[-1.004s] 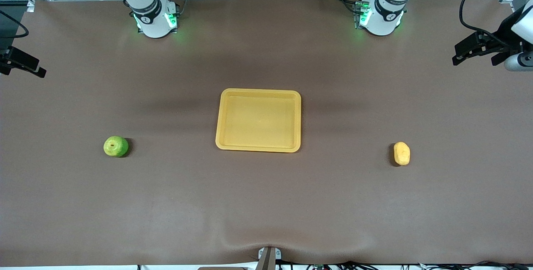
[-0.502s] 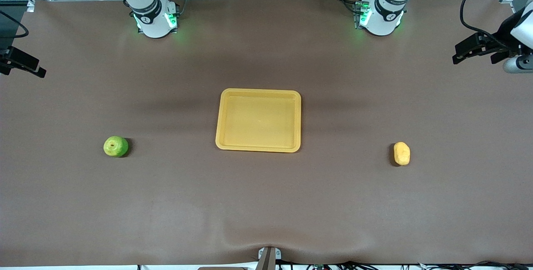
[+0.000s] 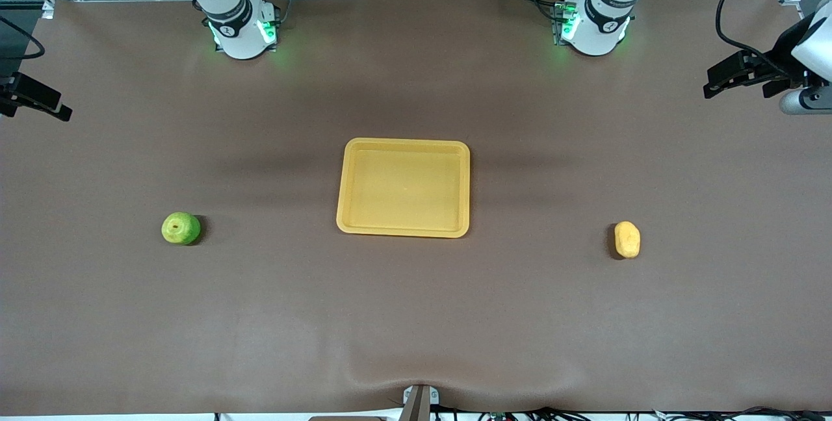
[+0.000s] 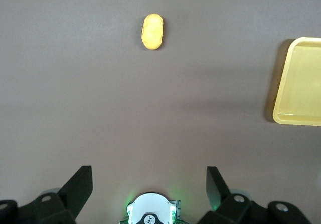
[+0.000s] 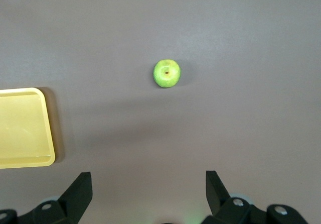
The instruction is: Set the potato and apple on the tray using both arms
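from my seat the brown table [image 3: 416,317] is wide open around everything. the apple [image 3: 181,228] sits alone toward the right arm's end, bare mat on every side, so i could come down on it from any direction. the potato [image 3: 627,239] lies alone toward the left arm's end, equally unhemmed. between them the tray [image 3: 403,145] is well apart from both, its low rim the only thing to clear. the left gripper [image 4: 149,184] and right gripper [image 5: 148,185] hang high at the table's ends, fingers spread wide, nothing between them in the wrist views and nothing under them but mat.
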Robot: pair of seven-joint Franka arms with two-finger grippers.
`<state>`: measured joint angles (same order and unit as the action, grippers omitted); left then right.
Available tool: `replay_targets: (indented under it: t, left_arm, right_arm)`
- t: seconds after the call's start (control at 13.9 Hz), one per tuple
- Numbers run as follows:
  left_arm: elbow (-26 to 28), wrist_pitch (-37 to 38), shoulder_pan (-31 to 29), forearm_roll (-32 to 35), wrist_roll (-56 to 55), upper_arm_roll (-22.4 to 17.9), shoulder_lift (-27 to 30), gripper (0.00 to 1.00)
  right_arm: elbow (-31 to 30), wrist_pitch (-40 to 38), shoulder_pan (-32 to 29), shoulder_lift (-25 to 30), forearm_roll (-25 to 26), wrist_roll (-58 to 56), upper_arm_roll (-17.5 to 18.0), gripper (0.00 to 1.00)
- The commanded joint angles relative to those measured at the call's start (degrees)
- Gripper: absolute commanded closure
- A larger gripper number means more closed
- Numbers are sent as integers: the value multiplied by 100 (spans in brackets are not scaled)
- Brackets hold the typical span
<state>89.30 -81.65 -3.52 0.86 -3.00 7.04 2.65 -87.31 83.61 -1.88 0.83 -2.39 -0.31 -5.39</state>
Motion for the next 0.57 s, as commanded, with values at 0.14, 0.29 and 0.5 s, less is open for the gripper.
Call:
replay_targets:
  t: [0.14, 0.29, 0.5]
  left_arm:
    - [325, -193, -70, -24, 2, -1, 43, 0]
    - [614, -464, -79, -16, 2, -1, 52, 0]
    - [1009, -973, -79, -7, 2, -10, 52, 0]
  right_arm:
    - [47, -11, -49, -13, 63, -39, 20, 0]
    - [56, -11, -49, -13, 72, -39, 20, 0]
    - [56, -11, -58, -13, 72, -39, 12, 0]
